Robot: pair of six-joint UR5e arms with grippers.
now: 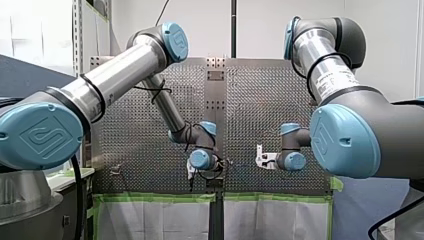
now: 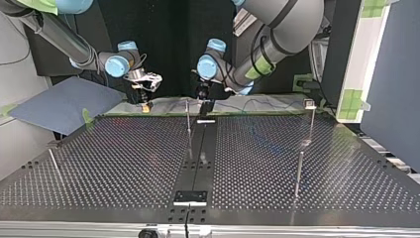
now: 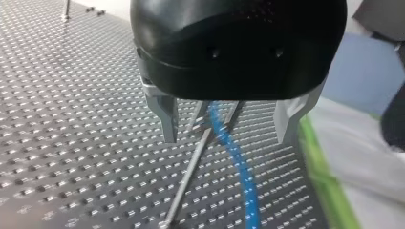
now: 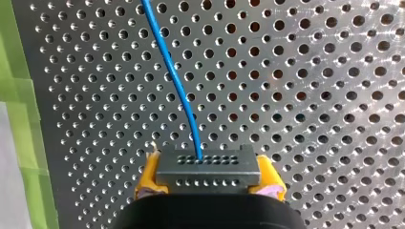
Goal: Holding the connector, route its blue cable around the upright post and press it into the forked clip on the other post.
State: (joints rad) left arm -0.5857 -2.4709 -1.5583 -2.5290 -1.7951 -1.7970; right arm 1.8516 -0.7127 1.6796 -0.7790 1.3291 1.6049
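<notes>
**My right gripper (image 4: pixel 208 179) clamps the connector (image 4: pixel 208 168); the cable (image 4: pixel 176 81) runs straight ahead.**
Yellow pads (image 4: pixel 149 174) pinch the grey, hole-dotted block, and the thin blue cable crosses the perforated metal table (image 4: pixel 310 95). My left gripper (image 3: pixel 228 130), nearer the post (image 3: pixel 188 176), has its metal fingers (image 3: pixel 168 117) spread, with cable and slim steel post between them.

Perforated table (image 2: pixel 124 158): grey metal, holes in even rows. A black strip (image 2: pixel 202 148) runs down its middle, with a small plate (image 2: pixel 190 197) on it near the top view's near edge. Green tape (image 1: pixel 155 197) lines one table edge, white sheets (image 1: pixel 155 220) just beyond it. A blue sheet (image 2: pixel 59 101) lies off the table at the top view's left.
</notes>
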